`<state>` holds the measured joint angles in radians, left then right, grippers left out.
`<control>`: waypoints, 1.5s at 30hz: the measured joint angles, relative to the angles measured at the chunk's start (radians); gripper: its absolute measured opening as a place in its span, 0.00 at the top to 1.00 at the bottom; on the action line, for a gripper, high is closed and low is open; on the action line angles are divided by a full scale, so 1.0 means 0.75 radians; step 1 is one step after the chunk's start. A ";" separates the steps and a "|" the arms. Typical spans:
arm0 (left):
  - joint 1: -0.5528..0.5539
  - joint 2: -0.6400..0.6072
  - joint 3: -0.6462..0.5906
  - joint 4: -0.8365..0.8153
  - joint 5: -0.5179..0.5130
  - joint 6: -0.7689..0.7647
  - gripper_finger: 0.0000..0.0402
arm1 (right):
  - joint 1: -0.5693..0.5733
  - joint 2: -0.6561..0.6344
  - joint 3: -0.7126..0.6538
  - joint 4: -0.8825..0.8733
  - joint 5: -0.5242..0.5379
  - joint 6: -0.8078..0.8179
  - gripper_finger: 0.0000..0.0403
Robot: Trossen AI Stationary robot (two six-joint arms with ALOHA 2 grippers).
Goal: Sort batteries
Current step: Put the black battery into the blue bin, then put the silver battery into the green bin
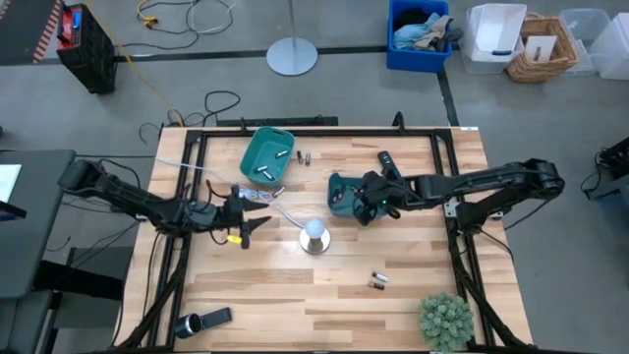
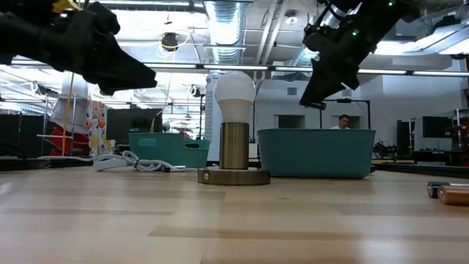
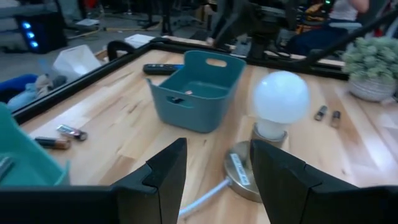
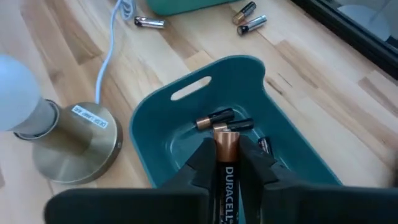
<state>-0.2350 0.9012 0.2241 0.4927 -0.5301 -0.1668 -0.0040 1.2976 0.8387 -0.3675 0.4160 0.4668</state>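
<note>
My right gripper (image 4: pixel 227 163) hangs over the teal bin (image 4: pixel 155 146) right of the table's middle (image 1: pixel 341 195), shut on a black and copper battery (image 4: pixel 225 177). A few batteries (image 4: pixel 219 119) lie on this bin's floor. A second teal bin (image 1: pixel 267 155) at the far left-centre also holds batteries. Loose batteries lie on the wood beside it (image 1: pixel 303 155), near the cable (image 1: pixel 278 191) and at the near right (image 1: pixel 376 281). My left gripper (image 3: pixel 217 174) is open and holds nothing; it hovers left of the lamp (image 1: pixel 314 234). My right gripper pinches the battery's two sides (image 4: pixel 225 158) between its two fingers. The battery lies along the fingers, and its copper end (image 4: pixel 225 140) sticks out past the fingertips. The fingers slant down from the table's right. The battery is lifted clear above the bin's inside.
A brass lamp with a white bulb (image 3: pixel 280 99) stands at the table's middle, its white cable (image 1: pixel 280 206) running to the left. A black remote (image 1: pixel 386 162) lies beyond the right bin. A flashlight (image 1: pixel 201 321) sits at the near left and a plant (image 1: pixel 447 320) at the near right.
</note>
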 joint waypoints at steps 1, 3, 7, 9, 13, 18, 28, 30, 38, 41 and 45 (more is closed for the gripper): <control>0.015 0.000 0.000 0.000 0.003 -0.004 0.58 | -0.001 0.000 0.000 0.010 0.001 0.000 0.84; 0.047 0.000 0.001 0.001 0.035 -0.008 0.58 | -0.002 -0.001 0.000 0.042 0.002 0.004 0.82; 0.125 0.000 0.001 0.020 0.095 -0.026 0.58 | -0.022 -0.003 0.000 0.064 0.023 0.004 0.74; 0.168 0.000 0.001 0.029 0.101 -0.038 0.58 | -0.039 -0.003 0.000 0.069 0.038 -0.002 0.70; 0.255 0.000 0.009 0.021 0.112 -0.043 0.58 | -0.071 -0.003 0.000 0.119 0.042 -0.048 0.61; 0.356 0.000 0.034 0.016 0.230 -0.023 0.58 | -0.075 -0.003 0.000 0.195 0.043 -0.136 0.57; 0.531 0.000 0.039 -0.010 0.382 -0.024 0.58 | 0.065 -0.003 0.000 0.284 0.042 -0.249 0.59; 0.575 0.000 0.039 -0.035 0.433 -0.045 0.58 | 0.100 -0.003 0.000 0.319 0.042 -0.250 0.60; 0.641 0.000 0.039 -0.074 0.539 -0.066 0.58 | 0.226 -0.003 0.000 0.391 0.042 -0.315 0.60; 0.640 0.000 0.039 -0.074 0.541 -0.051 0.58 | 0.266 -0.003 0.000 0.373 0.042 -0.310 0.60; 0.640 0.000 0.039 -0.074 0.541 -0.048 0.58 | 0.338 -0.003 0.000 0.346 0.042 -0.296 0.60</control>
<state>0.2451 0.9012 0.2535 0.4368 -0.1246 -0.2031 0.2497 1.2957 0.8387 -0.1080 0.4473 0.2447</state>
